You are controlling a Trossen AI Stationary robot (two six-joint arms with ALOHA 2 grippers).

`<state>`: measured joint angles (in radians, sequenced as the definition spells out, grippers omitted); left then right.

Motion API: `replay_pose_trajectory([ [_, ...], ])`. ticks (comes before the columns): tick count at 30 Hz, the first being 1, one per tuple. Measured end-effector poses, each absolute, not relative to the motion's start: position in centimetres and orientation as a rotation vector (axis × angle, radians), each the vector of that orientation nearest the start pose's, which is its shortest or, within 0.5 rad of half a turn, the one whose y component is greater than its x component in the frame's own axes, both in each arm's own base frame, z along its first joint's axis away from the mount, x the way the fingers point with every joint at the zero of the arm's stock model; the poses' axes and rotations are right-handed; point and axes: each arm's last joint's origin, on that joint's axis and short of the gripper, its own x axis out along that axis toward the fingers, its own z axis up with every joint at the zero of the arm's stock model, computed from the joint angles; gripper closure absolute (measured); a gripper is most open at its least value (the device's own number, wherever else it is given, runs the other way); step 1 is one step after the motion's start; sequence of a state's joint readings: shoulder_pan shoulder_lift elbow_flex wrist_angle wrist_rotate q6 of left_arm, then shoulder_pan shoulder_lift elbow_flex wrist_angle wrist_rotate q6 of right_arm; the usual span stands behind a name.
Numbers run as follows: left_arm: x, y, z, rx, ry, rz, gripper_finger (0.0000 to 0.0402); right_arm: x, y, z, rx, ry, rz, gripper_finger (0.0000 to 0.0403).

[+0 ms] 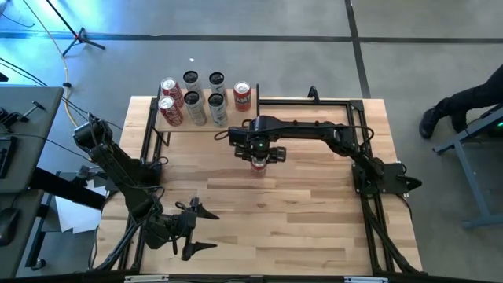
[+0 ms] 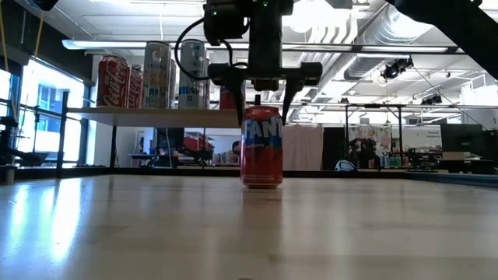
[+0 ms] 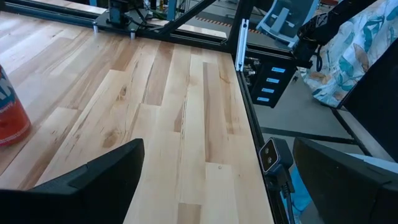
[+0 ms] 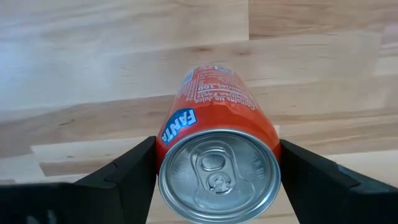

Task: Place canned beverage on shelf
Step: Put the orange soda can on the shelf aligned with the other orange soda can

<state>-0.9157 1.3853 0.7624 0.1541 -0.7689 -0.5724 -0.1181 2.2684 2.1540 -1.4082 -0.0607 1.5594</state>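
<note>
A red Fanta can point(image 2: 261, 148) stands upright on its base on the plank tabletop, near the middle; it also shows in the right wrist view point(image 4: 217, 155). My right gripper point(image 2: 263, 118) hangs over it, pointing down. It is open, with one finger close on each side of the can's upper rim. The shelf point(image 1: 236, 119), a pale board on thin black posts, stands at the far left and carries several cans point(image 1: 194, 106). My left gripper point(image 1: 206, 229) is open and empty near the table's near-left corner. My right gripper comes from above, its fingers point(image 4: 134, 165) level with the can's upper wall point(image 4: 177, 124) on two opposite sides. The gaps are very thin, and I cannot tell whether the fingers touch the can. The can stands upright with its base on the table.
A black metal frame point(image 1: 314, 100) runs along the table's far and right edges. Bare planks lie between the can and the shelf and across the near half of the table point(image 1: 291, 228). A person's legs point(image 1: 456, 106) show beyond the right edge.
</note>
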Motion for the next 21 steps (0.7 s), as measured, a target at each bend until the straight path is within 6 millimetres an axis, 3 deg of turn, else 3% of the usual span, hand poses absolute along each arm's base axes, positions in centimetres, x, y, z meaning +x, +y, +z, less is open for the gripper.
replay_pose_trajectory([
  [9, 18.9, -21.3, 22.9, -0.217, 0.339, -0.050, 0.0014, 44.2, -5.1, 24.1, 1.279, 1.184, -1.159, 0.0113],
  [21, 18.9, -21.3, 22.9, -0.217, 0.339, -0.050, 0.0014, 44.3, -3.9, 23.7, 1.206, 1.185, -1.169, 0.0017],
])
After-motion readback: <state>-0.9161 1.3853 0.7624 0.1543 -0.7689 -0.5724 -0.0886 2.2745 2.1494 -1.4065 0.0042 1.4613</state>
